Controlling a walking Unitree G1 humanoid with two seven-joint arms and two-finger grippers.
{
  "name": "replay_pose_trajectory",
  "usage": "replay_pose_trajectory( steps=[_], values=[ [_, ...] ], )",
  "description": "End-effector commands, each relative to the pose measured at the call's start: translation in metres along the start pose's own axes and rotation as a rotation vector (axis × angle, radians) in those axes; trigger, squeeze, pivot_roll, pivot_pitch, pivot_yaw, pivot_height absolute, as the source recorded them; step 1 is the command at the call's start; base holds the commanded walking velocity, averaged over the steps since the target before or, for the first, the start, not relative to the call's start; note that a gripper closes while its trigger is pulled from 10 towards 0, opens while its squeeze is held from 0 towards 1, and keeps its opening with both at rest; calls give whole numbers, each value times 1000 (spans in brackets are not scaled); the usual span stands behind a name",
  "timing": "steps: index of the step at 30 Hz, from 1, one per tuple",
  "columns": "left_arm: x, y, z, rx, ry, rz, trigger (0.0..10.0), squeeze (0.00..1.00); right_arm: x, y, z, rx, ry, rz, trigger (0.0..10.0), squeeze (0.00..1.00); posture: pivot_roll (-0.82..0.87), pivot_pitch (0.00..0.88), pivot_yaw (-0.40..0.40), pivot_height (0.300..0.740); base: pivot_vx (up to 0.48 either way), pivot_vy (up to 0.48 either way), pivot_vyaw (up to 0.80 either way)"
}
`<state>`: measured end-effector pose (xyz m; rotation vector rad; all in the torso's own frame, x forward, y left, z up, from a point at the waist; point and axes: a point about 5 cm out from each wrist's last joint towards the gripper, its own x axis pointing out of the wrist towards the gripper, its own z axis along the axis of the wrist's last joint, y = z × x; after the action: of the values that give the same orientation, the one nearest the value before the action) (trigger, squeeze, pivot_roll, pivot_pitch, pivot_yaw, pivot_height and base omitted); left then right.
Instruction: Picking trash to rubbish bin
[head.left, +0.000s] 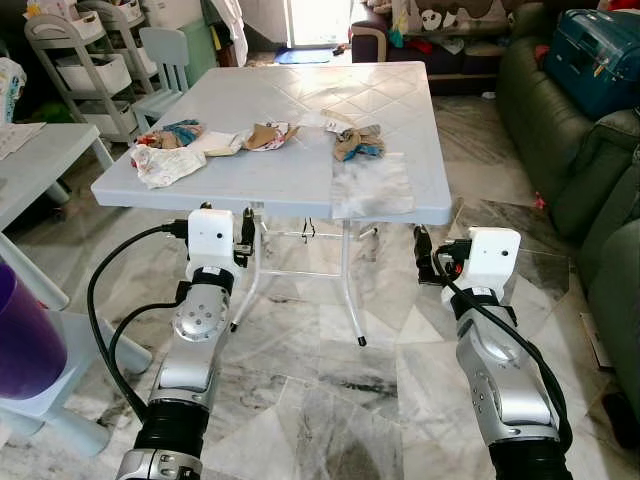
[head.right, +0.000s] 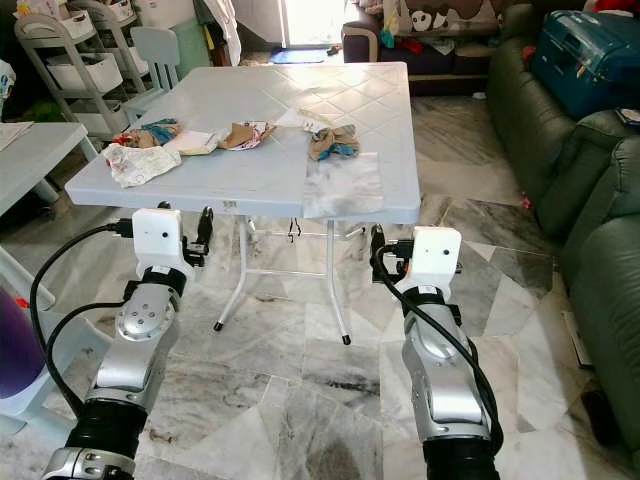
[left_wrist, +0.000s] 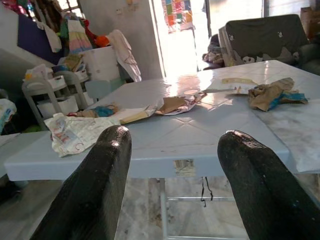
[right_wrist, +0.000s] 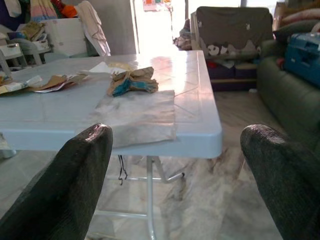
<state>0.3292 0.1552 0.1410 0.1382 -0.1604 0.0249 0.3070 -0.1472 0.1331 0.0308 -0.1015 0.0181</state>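
Observation:
A pale blue folding table (head.left: 300, 100) stands straight ahead. Trash lies along its near half: a crumpled white paper with red print (head.left: 165, 163), a colourful wrapper (head.left: 172, 134), a cream card (head.left: 220, 142), a brown paper scrap (head.left: 268, 135), a brown-and-blue paper ball (head.left: 358, 143) and a flat greyish plastic sheet (head.left: 372, 186) at the front edge. My left gripper (left_wrist: 175, 132) is open and empty, held higher than and just short of the table's front left edge. My right gripper (right_wrist: 177, 129) is likewise open and empty, in front of the front right corner.
A purple container (head.left: 20, 340) sits low at my left beside a second pale table (head.left: 30, 165). A shelf trolley (head.left: 90, 65) and small chair (head.left: 165, 55) stand behind. A green sofa (head.left: 590, 180) with a blue case (head.left: 600, 55) lines the right. Marble floor lies between.

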Motion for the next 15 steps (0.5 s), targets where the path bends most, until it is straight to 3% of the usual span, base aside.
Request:
replay_pose_trajectory(
  steps=[1, 4, 12, 15],
  values=[
    [4, 6, 8, 0, -30, 14, 10000, 0, 1, 5, 5, -28, -29, 30, 10000, 0, -53, 0, 50, 740, 0, 0, 0],
    [4, 7, 8, 0, -27, 13, 10000, 0, 1, 7, 6, -32, -32, 37, 10000, 0, -54, 0, 51, 740, 0, 0, 0],
    [5, 7, 7, -7, -23, 10, 10000, 0, 1, 7, 5, -33, -33, 38, 10000, 0, -54, 0, 53, 740, 261, 0, 0],
    [5, 5, 7, -9, -22, 2, 10000, 0, 1, 7, 5, -35, -35, 40, 10000, 0, -56, 0, 54, 740, 347, 244, 0]
  ],
)
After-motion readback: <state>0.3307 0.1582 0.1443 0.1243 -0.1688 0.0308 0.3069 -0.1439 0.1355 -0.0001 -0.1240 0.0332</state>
